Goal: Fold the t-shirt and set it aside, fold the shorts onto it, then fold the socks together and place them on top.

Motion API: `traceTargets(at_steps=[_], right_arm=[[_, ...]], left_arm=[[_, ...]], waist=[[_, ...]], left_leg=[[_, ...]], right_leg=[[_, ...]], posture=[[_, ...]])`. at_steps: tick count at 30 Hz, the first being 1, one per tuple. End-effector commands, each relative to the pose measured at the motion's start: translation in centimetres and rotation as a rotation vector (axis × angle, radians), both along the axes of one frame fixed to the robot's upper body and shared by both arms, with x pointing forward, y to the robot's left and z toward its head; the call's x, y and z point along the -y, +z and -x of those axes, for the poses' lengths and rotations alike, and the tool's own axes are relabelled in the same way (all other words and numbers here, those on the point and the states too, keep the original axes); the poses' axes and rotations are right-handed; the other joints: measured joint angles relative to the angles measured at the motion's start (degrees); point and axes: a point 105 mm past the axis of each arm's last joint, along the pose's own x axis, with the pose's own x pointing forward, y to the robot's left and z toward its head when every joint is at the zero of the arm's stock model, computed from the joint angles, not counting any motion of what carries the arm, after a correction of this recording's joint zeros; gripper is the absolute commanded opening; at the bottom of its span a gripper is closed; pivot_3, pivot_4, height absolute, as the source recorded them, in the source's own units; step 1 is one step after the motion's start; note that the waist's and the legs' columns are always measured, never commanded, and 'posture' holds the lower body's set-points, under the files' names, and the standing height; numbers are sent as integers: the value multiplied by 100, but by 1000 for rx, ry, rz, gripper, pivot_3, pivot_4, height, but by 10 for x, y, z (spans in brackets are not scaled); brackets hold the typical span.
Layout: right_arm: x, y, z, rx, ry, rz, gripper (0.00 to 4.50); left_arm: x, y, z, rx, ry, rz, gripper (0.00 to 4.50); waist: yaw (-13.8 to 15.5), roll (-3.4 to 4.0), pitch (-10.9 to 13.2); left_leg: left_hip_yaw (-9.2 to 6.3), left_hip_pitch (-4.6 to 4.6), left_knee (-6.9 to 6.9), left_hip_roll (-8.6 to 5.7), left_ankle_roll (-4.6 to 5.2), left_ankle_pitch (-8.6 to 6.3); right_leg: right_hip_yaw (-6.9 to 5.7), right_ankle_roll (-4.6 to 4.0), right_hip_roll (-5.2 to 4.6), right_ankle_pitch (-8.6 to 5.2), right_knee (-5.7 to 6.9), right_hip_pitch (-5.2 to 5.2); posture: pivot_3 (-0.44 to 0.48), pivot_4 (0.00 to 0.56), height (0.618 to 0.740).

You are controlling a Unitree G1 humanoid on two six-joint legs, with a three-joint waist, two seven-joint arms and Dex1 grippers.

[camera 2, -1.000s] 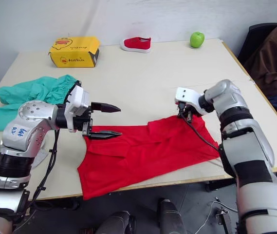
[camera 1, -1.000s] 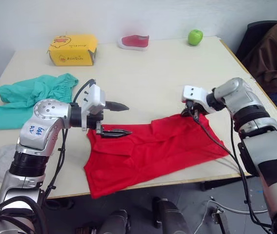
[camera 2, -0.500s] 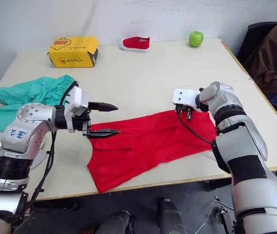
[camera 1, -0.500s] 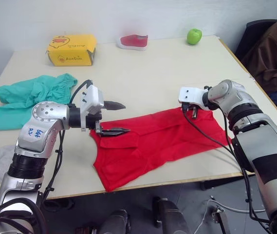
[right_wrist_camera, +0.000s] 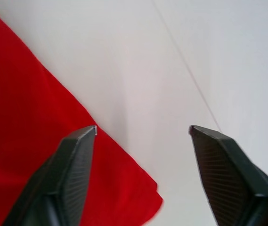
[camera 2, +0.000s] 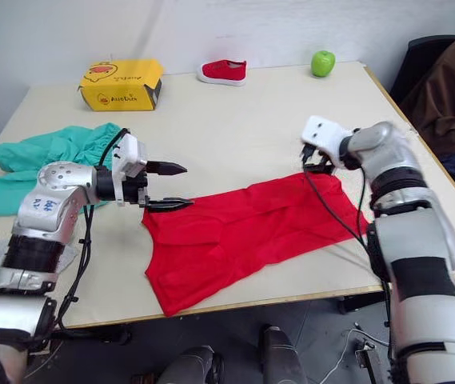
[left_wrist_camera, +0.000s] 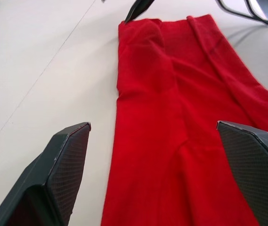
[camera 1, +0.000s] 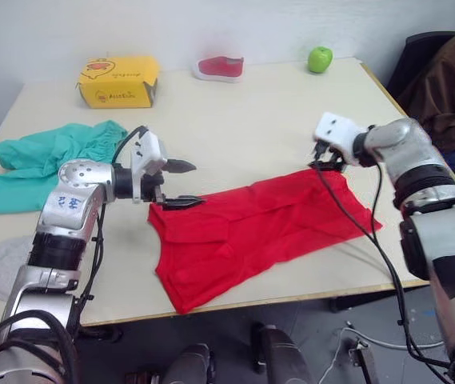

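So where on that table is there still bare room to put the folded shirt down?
The widest bare patch lies between the t-shirt, the yellow box, the small shoe and the apple. The robot's left side is crowded: shorts, and socks at the near edge.

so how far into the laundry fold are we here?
Early. Done: nothing finished; the t-shirt lies as a loose long strip near the table's front edge, not a compact fold, not set aside. In hand: both grippers sit open at its ends, left gripper and right gripper, neither gripping cloth. Left: the shorts lie bunched at the table's left, the socks near the front-left edge, both apart from the shirt.
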Motion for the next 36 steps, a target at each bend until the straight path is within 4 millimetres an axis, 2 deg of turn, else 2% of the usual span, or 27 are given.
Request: traceTargets(at_steps=[1,2,3,6,10,12,14,20,24,27,31,34,36], right_arm=[[21,16,20,-19,-61,-192,4473],[25,17,28,-27,-81,-227,4473],[34,19,43,-36,-141,-301,4473],[55,8,104,-87,-341,-473,4473],[49,-18,160,-169,-548,-655,4473],[38,-30,174,-201,-579,-749,4473],[34,-46,181,-207,-628,-799,4473],[18,-83,193,-241,-743,-914,4473],[7,-92,189,-258,-777,-1022,4473],[6,-98,183,-275,-827,-1075,4473],[7,-99,174,-282,-862,-1103,4500],[8,-102,170,-297,-885,-1117,4500],[7,-104,169,-305,-892,-1117,4098]], left_arm=[[-5,1,-17,15,15,-38,4500],[-5,0,-21,9,17,-45,4500],[-4,-2,-28,10,31,-62,4500],[7,-12,-45,-6,44,-117,4500],[20,-28,-52,-6,36,-208,4500],[25,-32,-57,-6,59,-214,4500],[28,-35,-60,-7,82,-217,4500],[30,-45,-60,-5,85,-269,4500],[29,-44,-63,-18,116,-254,4500],[28,-47,-62,-29,116,-267,4500],[28,-54,-60,-59,106,-294,3636],[26,-66,-58,-79,114,-342,2654],[25,-76,-55,-111,104,-370,2058]], waist=[[22,0,0],[27,0,0],[48,0,0],[231,9,-5],[285,6,-5],[277,-9,-3],[281,-31,-12],[280,-32,-12],[272,-34,-13],[263,-39,-17],[255,-42,-19],[250,-56,-28],[245,-77,-46]], left_leg=[[1,-1,1,0,0,0],[-9,-7,6,0,0,0],[-8,-12,7,-1,0,0],[-23,-43,10,-1,1,0],[11,-96,48,-24,2,0],[15,-88,55,-27,7,4],[16,-83,55,-28,10,8],[21,-80,45,-43,17,12],[21,-79,43,-46,18,13],[21,-77,43,-47,18,13],[22,-74,42,-47,18,14],[22,-72,41,-47,19,14],[21,-64,36,-47,19,14]], right_leg=[[0,0,0,0,0,0],[-8,0,-3,0,2,1],[-8,0,-4,0,1,-5],[-23,0,-9,0,9,-24],[3,0,-17,0,65,-98],[13,3,-21,1,75,-92],[21,4,-19,7,82,-90],[30,4,-28,7,90,-101],[29,4,-28,7,90,-101],[30,4,-29,7,91,-100],[30,4,-28,7,92,-98],[30,4,-28,7,94,-97],[31,4,-28,7,94,-92]], posture=[[0,150,740],[0,150,740],[0,150,740],[0,150,740],[0,150,740],[0,150,740],[0,150,740],[0,150,740],[0,150,740],[0,150,740],[0,150,740],[0,150,740],[0,150,740]])
